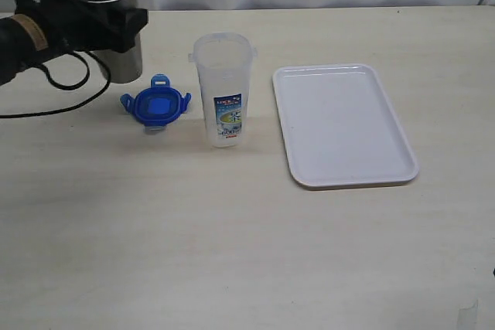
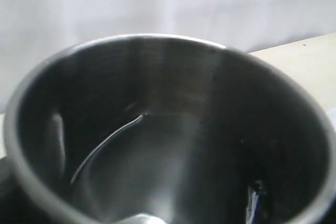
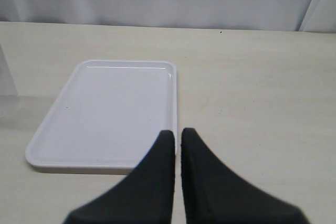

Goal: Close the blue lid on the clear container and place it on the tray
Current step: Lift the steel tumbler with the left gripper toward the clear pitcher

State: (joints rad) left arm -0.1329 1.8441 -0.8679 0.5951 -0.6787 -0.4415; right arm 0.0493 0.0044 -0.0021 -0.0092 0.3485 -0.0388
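The clear container [image 1: 223,90] stands upright, long axis vertical, mouth open upward. The left gripper [image 1: 124,25] grasps the steel cup [image 1: 125,63]. The right gripper [image 3: 177,132] is clenched, and the tray [image 3: 105,108] lies lengthwise just ahead of its tips.

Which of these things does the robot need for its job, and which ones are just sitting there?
For the job:
- small blue plastic lid with snap flaps
- tall clear plastic container with a blue-and-white label
- flat white rectangular plastic tray
- shiny steel cup

Not part of the job:
- nothing
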